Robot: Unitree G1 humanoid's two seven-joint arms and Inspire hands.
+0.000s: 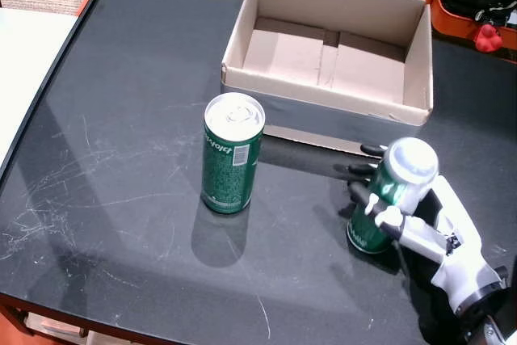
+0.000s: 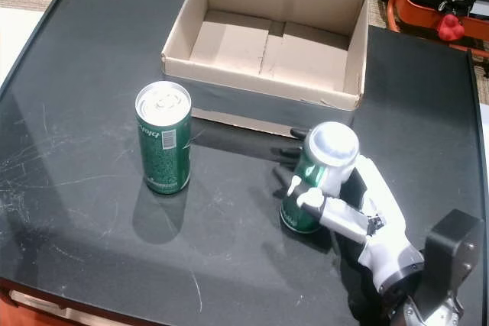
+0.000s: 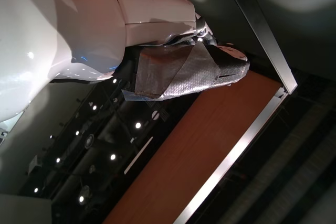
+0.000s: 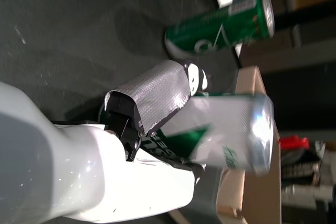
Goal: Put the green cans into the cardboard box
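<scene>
- Glossy white right hand (image 1: 428,232) at 5 o'clock, fingers wrapped round a tilted green cylindrical metal can (image 1: 388,199).
- Left hand (image 3: 173,61): grip unclear.
- Second green silver-topped can (image 1: 233,153) upright on scratched black tabletop (image 1: 105,159), centre.
- Open rectangular brown cardboard box (image 1: 327,50) at 12 o'clock.

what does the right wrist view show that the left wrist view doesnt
Only the right wrist view shows the task things: the right hand wrapped around a green can, the other green can standing free on the dark table, and an edge of the cardboard box beside them.

Only the left wrist view shows the left hand, holding nothing, fingers open, with ceiling lights and an orange panel behind it. No can, box or table is there.

Both share a white robot forearm and a hand with grey padding, each its own.
</scene>
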